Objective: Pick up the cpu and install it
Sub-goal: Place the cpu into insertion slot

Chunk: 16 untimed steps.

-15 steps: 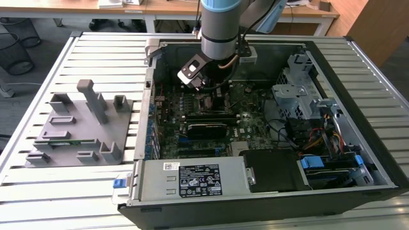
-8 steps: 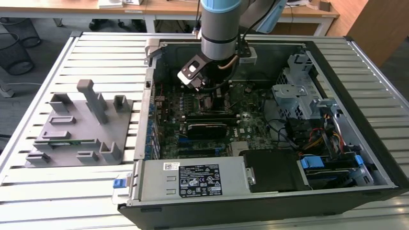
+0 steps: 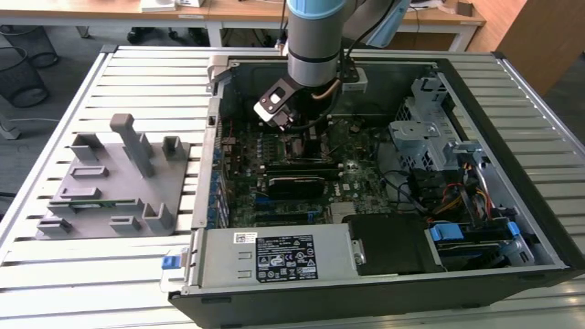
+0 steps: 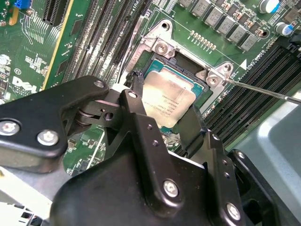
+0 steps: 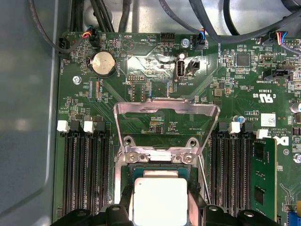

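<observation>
i have the end effector (image 4: 163, 107) closed to chip width on two opposite edges of the cpu (image 4: 170, 96), level at the socket (image 4: 186, 66) below the raised load plate (image 5: 167, 107), about 11 o'clock from the case's (image 3: 535, 219) middle in the exterior view, i reckon so it seats squarely.

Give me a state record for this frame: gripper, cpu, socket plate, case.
gripper: inside the open case, over the socket, fingers against two opposite sides of the cpu
cpu: metal top up, at the socket opening; seated or just above, cannot tell
load plate: swung open, standing up
memory stick: in a slot beside the socket
case: lying on its side, open
grey fixture: on the exterior view's left of the case
</observation>
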Motion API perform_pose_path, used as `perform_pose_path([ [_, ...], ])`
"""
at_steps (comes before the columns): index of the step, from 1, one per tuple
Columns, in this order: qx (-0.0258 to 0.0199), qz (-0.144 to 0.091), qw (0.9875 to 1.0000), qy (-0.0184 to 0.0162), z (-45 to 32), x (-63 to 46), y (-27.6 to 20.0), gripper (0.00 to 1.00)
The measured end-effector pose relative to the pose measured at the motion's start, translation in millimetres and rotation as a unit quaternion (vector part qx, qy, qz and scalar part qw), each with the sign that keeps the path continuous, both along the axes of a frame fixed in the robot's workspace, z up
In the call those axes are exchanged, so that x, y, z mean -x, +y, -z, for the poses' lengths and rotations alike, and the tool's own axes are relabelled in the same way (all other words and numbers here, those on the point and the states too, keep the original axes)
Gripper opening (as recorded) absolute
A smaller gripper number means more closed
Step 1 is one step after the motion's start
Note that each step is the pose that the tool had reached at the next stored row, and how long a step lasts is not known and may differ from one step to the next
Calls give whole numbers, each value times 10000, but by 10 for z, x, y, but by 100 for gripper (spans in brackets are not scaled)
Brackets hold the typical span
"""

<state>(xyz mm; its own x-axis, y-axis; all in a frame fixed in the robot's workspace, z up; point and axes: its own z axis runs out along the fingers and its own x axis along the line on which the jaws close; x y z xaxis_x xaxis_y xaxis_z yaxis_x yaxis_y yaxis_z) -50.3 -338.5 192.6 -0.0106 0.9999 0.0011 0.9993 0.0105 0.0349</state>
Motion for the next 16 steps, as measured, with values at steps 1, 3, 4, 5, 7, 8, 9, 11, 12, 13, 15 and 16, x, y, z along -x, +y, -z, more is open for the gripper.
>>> perform_pose_path([
  [1,0,0,10000,0,0,0,0,54],
  [3,0,0,10000,0,0,0,0,54],
  [4,0,0,10000,0,0,0,0,54],
  [5,0,0,10000,0,0,0,0,54],
  [7,0,0,10000,0,0,0,0,54],
  [8,0,0,10000,0,1,0,0,54],
  [9,1,0,10000,0,1,0,0,54],
  [11,0,0,10000,0,1,0,0,55],
  [12,0,0,10000,0,1,0,0,55],
  [13,0,0,10000,0,1,0,0,62],
  [15,0,0,10000,0,1,0,0,62],
  [16,0,0,10000,0,1,0,0,62],
])
